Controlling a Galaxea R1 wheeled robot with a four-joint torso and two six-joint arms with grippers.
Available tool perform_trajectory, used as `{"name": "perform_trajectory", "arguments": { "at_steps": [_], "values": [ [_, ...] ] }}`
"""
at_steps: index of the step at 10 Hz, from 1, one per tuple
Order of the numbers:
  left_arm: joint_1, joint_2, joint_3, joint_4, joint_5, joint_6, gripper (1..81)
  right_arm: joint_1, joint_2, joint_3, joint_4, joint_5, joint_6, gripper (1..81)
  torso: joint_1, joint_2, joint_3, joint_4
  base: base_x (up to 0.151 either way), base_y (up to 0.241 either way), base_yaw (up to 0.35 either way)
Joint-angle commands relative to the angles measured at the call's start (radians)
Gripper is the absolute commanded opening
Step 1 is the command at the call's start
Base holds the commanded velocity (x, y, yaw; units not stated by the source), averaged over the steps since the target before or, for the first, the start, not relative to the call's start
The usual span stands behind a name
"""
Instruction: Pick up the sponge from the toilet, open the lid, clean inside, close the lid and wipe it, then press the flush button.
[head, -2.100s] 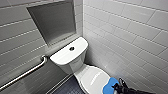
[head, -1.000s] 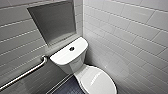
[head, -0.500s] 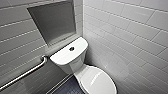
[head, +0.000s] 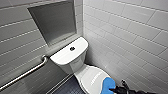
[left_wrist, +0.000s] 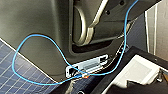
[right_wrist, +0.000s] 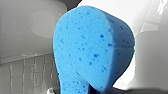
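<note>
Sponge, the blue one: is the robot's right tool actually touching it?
Touching. The right wrist view shows the sponge pinched narrow at its base; in the head view the right tool meets its edge.

The floor (head: 65, 88) is dark blue, laid in small tiles, and the white toilet (head: 76, 65) stands on it in a corner. Its lid (head: 90, 76) is down. A blue sponge (head: 108, 85) shows at the lid's front edge; whether it rests there cannot be told. The flat tank top (head: 61, 57) has a dark flush button (head: 72, 48) at its centre.
</note>
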Motion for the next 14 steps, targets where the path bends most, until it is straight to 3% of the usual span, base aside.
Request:
{"name": "perform_trajectory", "arguments": {
  "at_steps": [1,3,4,5,7,8,9,10,14],
  "values": [
    [0.026,0.007,0.008,-0.001,0.091,0.002,81.1,0.231,0.143,-0.207,-0.033,-0.231,0.003,1.0,0.0,0.0,0.0,0.05,0.0,0.0,0.0],
    [0.026,0.007,0.008,-0.001,0.091,0.002,81.1,0.277,0.189,-0.265,-0.027,-0.244,0.003,1.0,0.0,0.0,0.0,0.035,0.0,0.0,0.0],
    [0.026,0.007,0.008,-0.001,0.091,0.002,81.1,0.291,0.211,-0.291,-0.031,-0.242,0.005,1.0,0.0,0.0,0.0,0.049,0.0,0.0,0.0],
    [0.026,0.007,0.007,-0.001,0.091,0.002,81.1,0.308,0.229,-0.31,-0.033,-0.239,0.005,1.0,0.0,0.0,-0.073,0.051,0.0,0.0,0.0],
    [0.026,0.009,0.008,-0.001,0.091,0.002,81.1,0.34,0.269,-0.358,-0.031,-0.23,0.006,1.0,0.0,0.0,-0.107,0.05,0.0,0.0,0.0],
    [0.028,0.009,0.007,-0.001,0.091,0.002,81.1,0.349,0.294,-0.38,-0.031,-0.224,0.006,1.0,0.0,0.0,-0.044,0.05,0.0,0.0,0.0],
    [0.026,0.009,0.002,-0.001,0.091,0.002,81.1,0.354,0.314,-0.4,-0.031,-0.222,0.006,1.0,0.0,0.0,-0.071,0.05,0.0,0.0,0.0],
    [0.028,0.012,0.0,-0.001,0.091,0.002,81.1,0.357,0.353,-0.437,-0.031,-0.222,0.006,1.0,0.066,-0.1,-0.08,0.05,0.0,0.0,0.0],
    [0.028,0.013,-0.003,-0.001,0.091,0.003,81.1,0.331,0.418,-0.499,-0.028,-0.19,0.011,1.0,0.126,-0.198,-0.092,0.05,0.0,0.0,0.0]
  ]
}}
